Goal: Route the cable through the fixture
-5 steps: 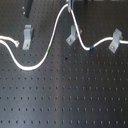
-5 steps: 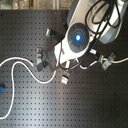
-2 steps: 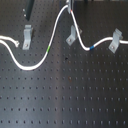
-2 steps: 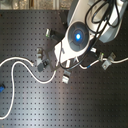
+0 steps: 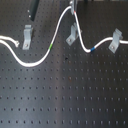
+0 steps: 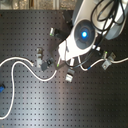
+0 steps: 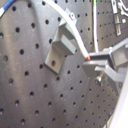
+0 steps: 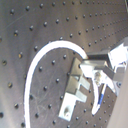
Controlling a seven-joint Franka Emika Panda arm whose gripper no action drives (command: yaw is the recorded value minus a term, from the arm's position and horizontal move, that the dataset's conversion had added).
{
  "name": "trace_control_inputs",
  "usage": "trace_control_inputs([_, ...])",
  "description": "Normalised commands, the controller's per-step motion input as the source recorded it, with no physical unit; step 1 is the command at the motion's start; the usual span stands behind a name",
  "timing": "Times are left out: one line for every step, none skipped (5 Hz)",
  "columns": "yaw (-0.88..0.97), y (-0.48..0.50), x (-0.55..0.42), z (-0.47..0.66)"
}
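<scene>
The white cable [image 5: 59, 31] runs from the first exterior view's left, dips in a loop, climbs past its green band [image 5: 51, 46] to my gripper [image 5: 74, 7], then drops beside the middle fixture [image 5: 73, 34] to the blue band [image 5: 92, 49] and the right clip [image 5: 116, 40]. My gripper is shut on the cable just above the middle clip. In the first wrist view the cable [image 7: 75, 31] lies across the top of the grey clip [image 7: 61, 46], right next to my gripper [image 7: 92, 61]. I cannot tell whether it sits inside the clip's slot.
A third clip [image 5: 26, 36] stands at the first exterior view's left, near the cable's end. A black rod [image 5: 34, 6] leans at the back. The arm's body with a blue light [image 6: 82, 34] covers the middle clip in the second exterior view. The black perforated board [image 5: 65, 95] spreads all round.
The arm has crept slightly toward the second exterior view's right and top. The cable's shape in the first exterior view is almost the same.
</scene>
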Motion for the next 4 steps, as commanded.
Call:
trace_control_inputs([0.0, 0.111, -0.104, 0.02])
trace_control_inputs([0.0, -0.023, -0.046, 0.07])
trace_control_inputs([0.0, -0.053, -0.164, 0.51])
trace_control_inputs([0.0, 0.001, 0.003, 0.11])
